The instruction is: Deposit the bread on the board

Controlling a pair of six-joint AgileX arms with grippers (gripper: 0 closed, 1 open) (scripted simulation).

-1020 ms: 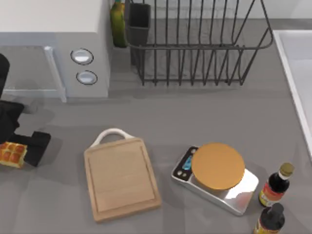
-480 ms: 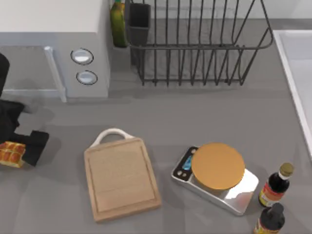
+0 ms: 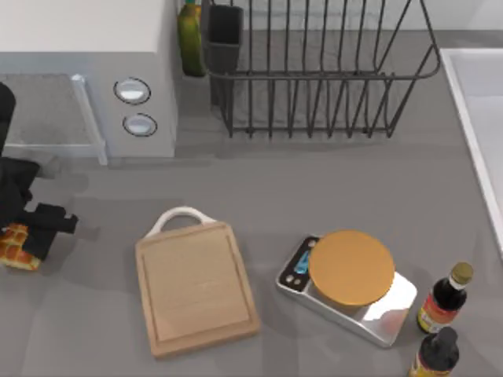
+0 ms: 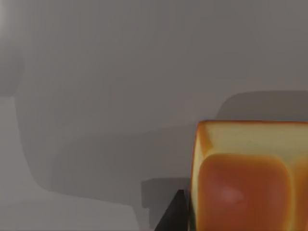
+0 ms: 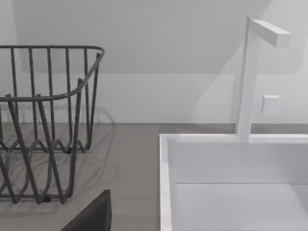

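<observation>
The bread (image 3: 14, 250), a small golden-orange loaf, sits at the far left edge of the table. My left gripper (image 3: 27, 239) is shut on it, with a black finger (image 3: 53, 223) against its right side. In the left wrist view the bread (image 4: 245, 183) looms close, beside a dark finger (image 4: 173, 216). The board (image 3: 196, 289), light wood with a white loop handle (image 3: 182, 214), lies flat to the right of the bread with nothing on it. A dark part of my right gripper (image 5: 91, 216) shows in the right wrist view, parked near the sink.
A silver scale (image 3: 350, 275) with a round orange plate stands right of the board, with two dark bottles (image 3: 444, 298) beyond it. A microwave (image 3: 86, 78), a green bottle (image 3: 189, 35) and a wire dish rack (image 3: 314, 71) line the back. A white sink (image 3: 479, 118) sits far right.
The left gripper's right finger has drawn in against the bread, and gripper and bread have shifted slightly left. The board and scale have not moved.
</observation>
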